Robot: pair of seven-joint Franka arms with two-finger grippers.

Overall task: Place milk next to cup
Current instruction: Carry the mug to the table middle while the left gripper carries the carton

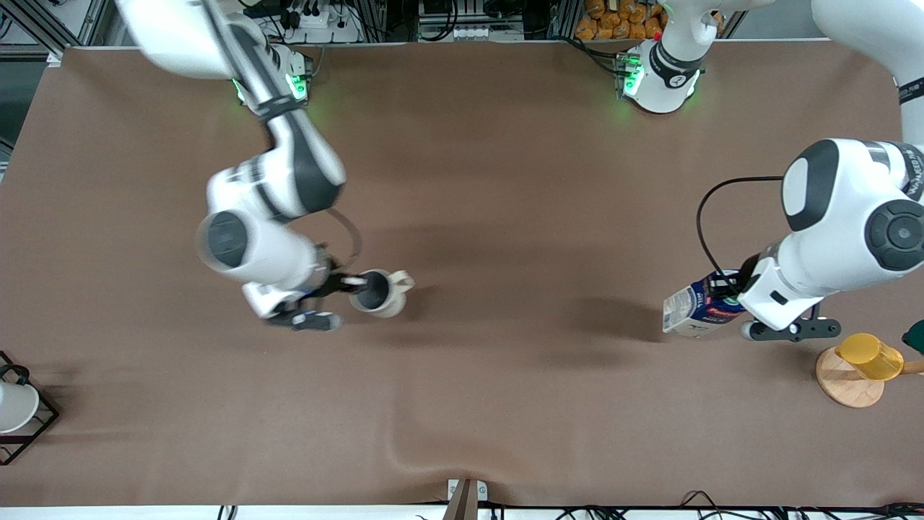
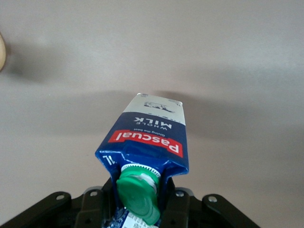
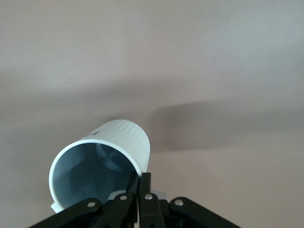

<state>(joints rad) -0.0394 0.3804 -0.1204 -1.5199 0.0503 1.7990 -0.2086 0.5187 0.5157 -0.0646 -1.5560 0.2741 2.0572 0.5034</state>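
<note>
The milk [image 1: 696, 309], a dark blue carton with a red band and a white end, hangs tilted in my left gripper [image 1: 728, 295] over the table at the left arm's end. In the left wrist view the jaws are shut on the carton's gable top [image 2: 147, 137], just by the green cap [image 2: 138, 190]. The cup [image 1: 380, 292], a cream-white mug with a grey inside, is tilted in my right gripper [image 1: 355, 283] over the table's middle, toward the right arm's end. In the right wrist view the gripper [image 3: 141, 183] pinches the cup's wall [image 3: 102, 159] at the rim.
A yellow plastic cup [image 1: 870, 355] hangs on a wooden mug stand with a round base near the milk, nearer the front camera. A white cup in a black wire stand [image 1: 16, 408] sits at the right arm's end of the table. The brown cloth [image 1: 505, 217] covers the table.
</note>
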